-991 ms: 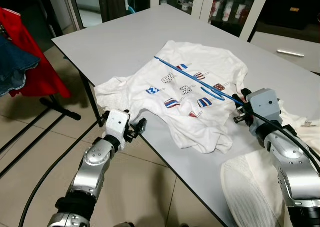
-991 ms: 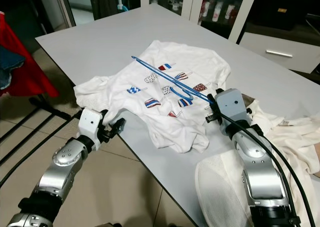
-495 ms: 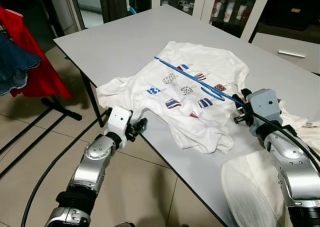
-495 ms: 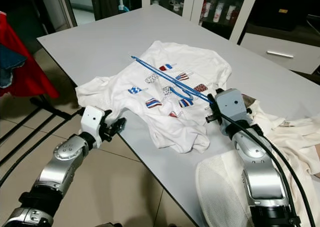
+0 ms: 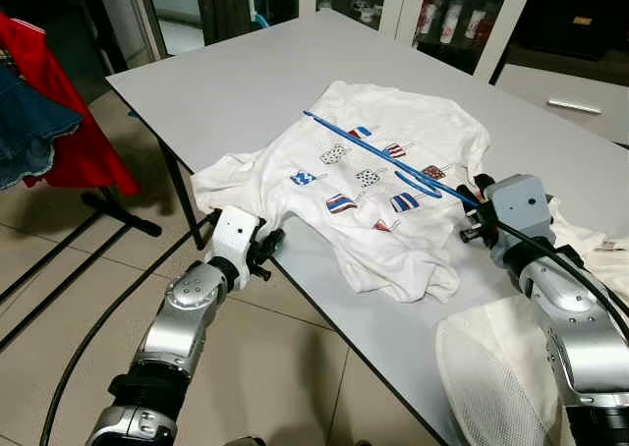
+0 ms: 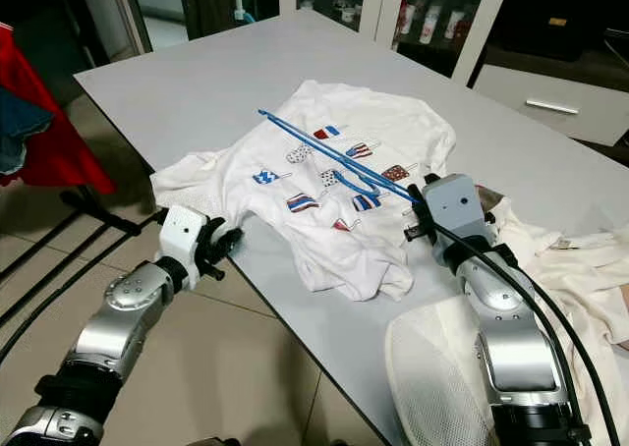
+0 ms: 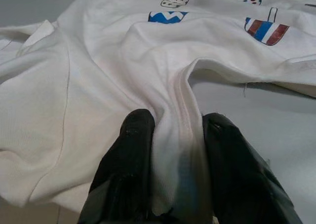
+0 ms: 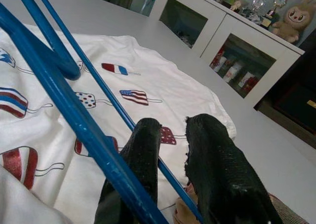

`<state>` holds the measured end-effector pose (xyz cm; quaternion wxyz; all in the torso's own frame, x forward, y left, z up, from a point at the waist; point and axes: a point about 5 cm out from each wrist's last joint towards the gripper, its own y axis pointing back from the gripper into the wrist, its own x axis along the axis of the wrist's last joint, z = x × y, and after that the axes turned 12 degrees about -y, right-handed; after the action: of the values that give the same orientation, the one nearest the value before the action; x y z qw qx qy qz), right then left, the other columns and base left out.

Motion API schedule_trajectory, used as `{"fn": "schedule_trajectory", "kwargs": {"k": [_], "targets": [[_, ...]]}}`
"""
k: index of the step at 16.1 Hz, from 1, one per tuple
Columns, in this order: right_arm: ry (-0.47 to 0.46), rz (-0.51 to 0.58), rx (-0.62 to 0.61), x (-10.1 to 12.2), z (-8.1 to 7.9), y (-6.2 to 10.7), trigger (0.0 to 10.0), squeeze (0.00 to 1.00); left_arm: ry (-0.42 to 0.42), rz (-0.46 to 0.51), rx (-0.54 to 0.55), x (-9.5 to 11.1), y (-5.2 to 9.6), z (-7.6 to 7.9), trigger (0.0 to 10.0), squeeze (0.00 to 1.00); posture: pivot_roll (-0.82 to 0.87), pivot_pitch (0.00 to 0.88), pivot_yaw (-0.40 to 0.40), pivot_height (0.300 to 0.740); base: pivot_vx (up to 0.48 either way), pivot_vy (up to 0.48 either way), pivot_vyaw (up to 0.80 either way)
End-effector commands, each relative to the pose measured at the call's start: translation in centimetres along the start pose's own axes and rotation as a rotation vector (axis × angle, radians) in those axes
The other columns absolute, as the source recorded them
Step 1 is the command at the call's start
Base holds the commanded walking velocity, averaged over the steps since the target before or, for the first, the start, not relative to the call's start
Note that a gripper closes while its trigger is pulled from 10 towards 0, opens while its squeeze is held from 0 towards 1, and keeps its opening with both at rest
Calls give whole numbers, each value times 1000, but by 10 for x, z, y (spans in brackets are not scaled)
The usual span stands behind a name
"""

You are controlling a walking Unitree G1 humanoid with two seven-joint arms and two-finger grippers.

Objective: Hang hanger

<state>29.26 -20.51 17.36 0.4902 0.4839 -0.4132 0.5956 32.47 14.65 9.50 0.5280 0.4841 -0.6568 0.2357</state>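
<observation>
Hanger (image 5: 388, 158) end (hidden) inside right gripper (image 5: 472, 210).

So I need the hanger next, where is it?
The thin blue hanger lies across the white printed T-shirt on the grey table, by the right tool.

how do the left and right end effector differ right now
The left end effector sits at the table's near edge, its fingers closed on a fold of the white t-shirt; the right end effector holds the blue hanger above the shirt's print. The left arm reaches up from below the tabletop, the right arm lies over it. Both have black fingers and are shut on something.
</observation>
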Motion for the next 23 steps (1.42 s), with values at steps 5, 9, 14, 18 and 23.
{"fn": "schedule_trajectory", "kwargs": {"k": [5, 9, 14, 18, 23], "targets": [[12, 21, -7, 7, 4, 1, 10000, 0, 9, -29, -35, -5, 3, -1, 0, 0, 55, 135, -8, 740, 0, 0, 0], [11, 19, -9, 6, 4, 2, 10000, 0, -18, -1, -29, 4, 4, -10, 0, 0, 57, 138, -6, 740, 0, 0, 0], [26, 10, 28, 6, 8, 5, 10000, 0, -50, 34, -13, 11, 7, -33, 0, 0, 56, 141, -3, 740, 0, 0, 0], [45, 17, 11, 10, 20, 8, 10000, 0, -54, 64, -2, 18, 7, -43, 0, 0, 51, 142, -1, 740, 0, 0, 0], [191, -21, 323, 13, 0, 24, 10000, 0, -85, 138, 6, 35, 4, -56, 0, 0, 47, 142, 3, 740, 0, 0, 0]]}}
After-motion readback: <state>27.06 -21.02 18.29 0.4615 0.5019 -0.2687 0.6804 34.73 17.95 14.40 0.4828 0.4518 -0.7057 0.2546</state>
